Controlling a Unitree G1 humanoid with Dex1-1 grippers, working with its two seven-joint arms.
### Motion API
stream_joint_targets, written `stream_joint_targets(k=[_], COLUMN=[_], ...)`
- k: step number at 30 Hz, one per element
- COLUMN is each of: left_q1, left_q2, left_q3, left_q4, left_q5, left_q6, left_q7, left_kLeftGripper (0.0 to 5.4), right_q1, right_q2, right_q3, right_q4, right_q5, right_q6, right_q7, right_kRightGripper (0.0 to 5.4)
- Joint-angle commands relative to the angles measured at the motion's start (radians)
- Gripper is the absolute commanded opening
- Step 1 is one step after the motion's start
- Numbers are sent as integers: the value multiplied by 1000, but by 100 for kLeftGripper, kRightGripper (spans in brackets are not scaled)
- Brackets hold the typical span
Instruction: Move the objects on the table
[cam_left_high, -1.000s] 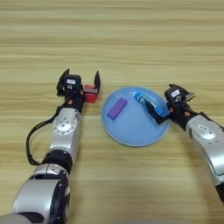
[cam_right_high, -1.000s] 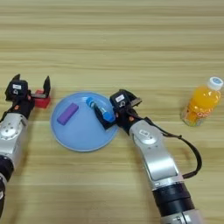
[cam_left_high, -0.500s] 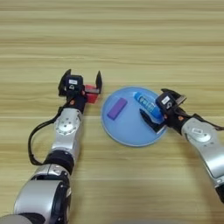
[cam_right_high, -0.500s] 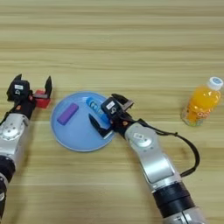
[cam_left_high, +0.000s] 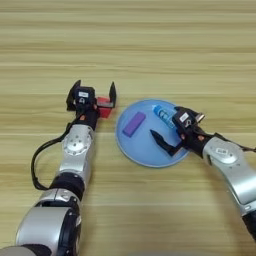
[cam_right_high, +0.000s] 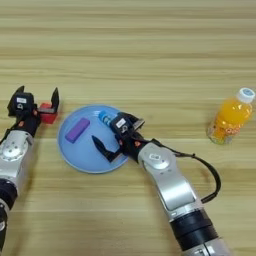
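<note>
Resting: flat purple block (cam_left_high: 134, 124), round plate (cam_left_high: 145, 152)

The small red cube (cam_left_high: 104, 106) sits on the light wooden table (cam_left_high: 150, 45) with horizontal grain stripes, just beside the left rim of the round light-blue plate (cam_left_high: 145, 150), beneath the base of the left gripper's right finger. The flat purple rectangular block (cam_left_high: 134, 124) lies on the plate's left half, angled diagonally. The blue-and-white cylinder (cam_left_high: 162, 114), like a glue stick, lies on its side at the plate's upper right part, partly hidden by the right gripper (cam_left_high: 172, 131).
</note>
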Motion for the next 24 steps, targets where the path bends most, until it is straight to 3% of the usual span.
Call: stream_joint_targets(k=[1, 24], left_q1=[8, 15], left_q2=[2, 0], left_q3=[-7, -13], left_q4=[-13, -25], left_q5=[12, 11], left_q6=[12, 15], left_q7=[6, 11], left_kLeftGripper=[538, 538], right_q1=[1, -40], right_q2=[3, 11], right_q3=[-13, -43], right_q4=[14, 147], right_q5=[23, 41], right_q6=[37, 56], right_q7=[14, 8], right_kRightGripper=[540, 540])
